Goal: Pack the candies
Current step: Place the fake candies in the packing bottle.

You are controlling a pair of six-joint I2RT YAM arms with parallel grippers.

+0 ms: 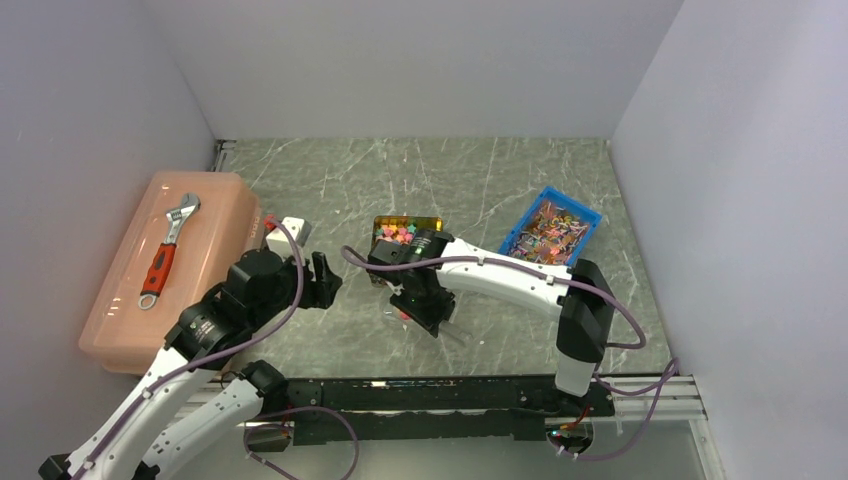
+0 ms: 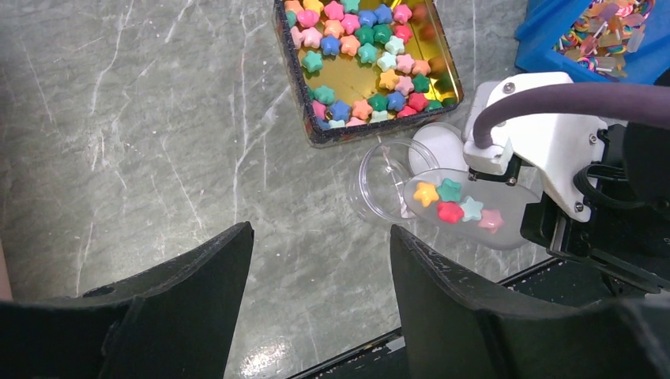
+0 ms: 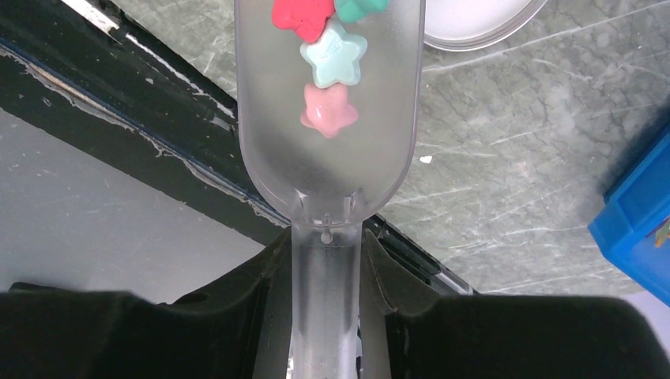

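Observation:
The candies (image 2: 363,55) are small pastel stars lying in a shallow gold tin (image 2: 447,59) (image 1: 408,232). My right gripper (image 3: 326,241) is shut on the handle of a clear plastic scoop (image 3: 326,158). The scoop (image 2: 506,229) carries several star candies (image 2: 450,207) (image 3: 328,67). Its front end reaches the rim of a small clear round jar (image 2: 378,180), which stands just in front of the tin. My left gripper (image 2: 320,230) hangs open over bare table to the left of the jar, with nothing between its fingers.
A white round lid (image 2: 438,146) (image 3: 474,24) lies beside the jar. A blue bin (image 1: 550,225) (image 3: 640,229) of mixed colourful bits sits at the back right. On the left, a pink lidded box (image 1: 215,225) carries a red-handled wrench (image 1: 165,250). The black base rail (image 1: 440,395) runs along the near edge.

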